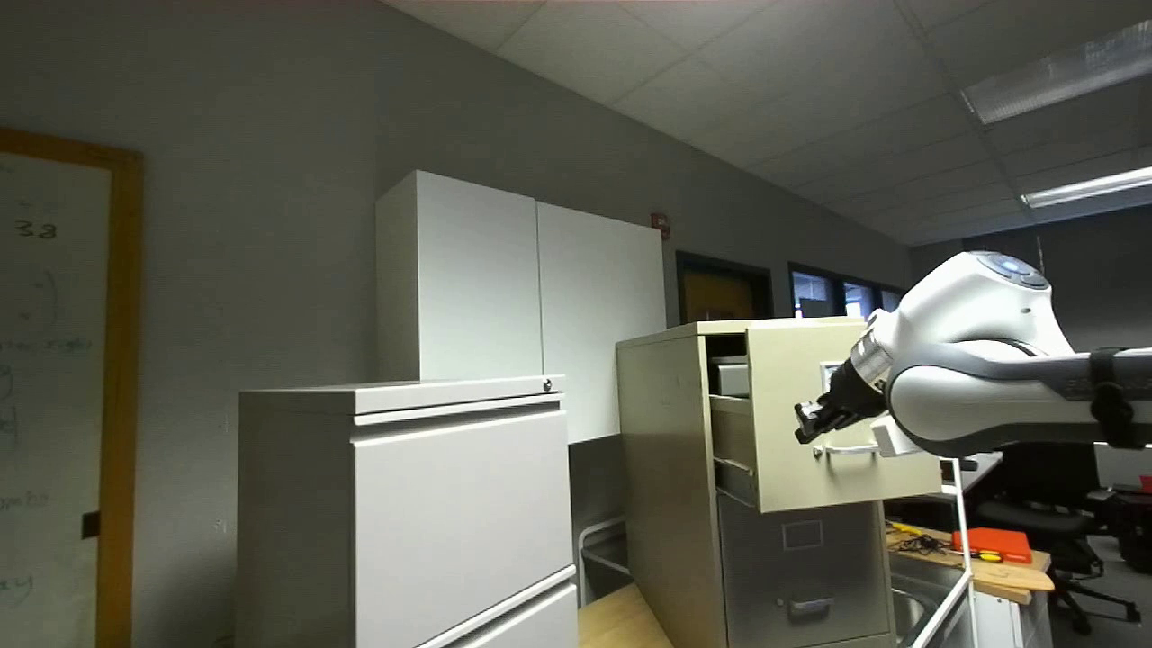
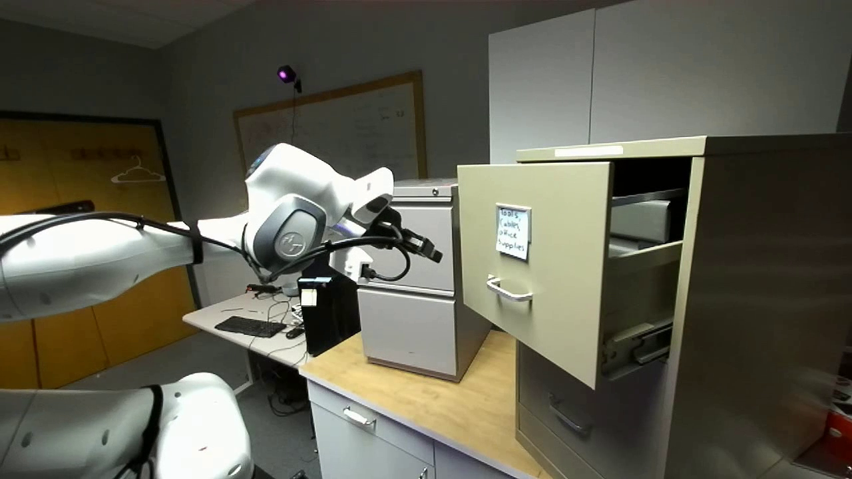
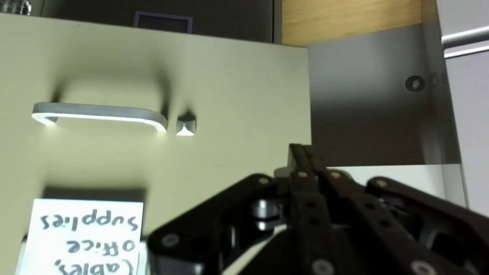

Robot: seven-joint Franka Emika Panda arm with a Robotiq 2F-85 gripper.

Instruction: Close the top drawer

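The top drawer (image 1: 781, 472) of the tall beige filing cabinet (image 1: 668, 450) stands pulled out. In an exterior view, the drawer front (image 2: 566, 266) shows its metal handle (image 2: 509, 291) and a handwritten label (image 2: 513, 231). The open side shows grey contents inside. My gripper (image 2: 431, 251) is shut and empty, in front of the drawer front with a visible gap. In the wrist view, the closed fingertips (image 3: 301, 149) overlap the side edge of the drawer front, away from the handle (image 3: 99, 112). The label there appears upside down and partly cut off.
A shorter grey-white cabinet (image 2: 407, 332) stands beside the beige one on a wooden counter (image 2: 413, 392). A lower beige drawer (image 1: 805, 576) is shut. White wall cabinets (image 1: 477, 279) hang behind. A desk (image 2: 229, 313) with a keyboard stands farther back.
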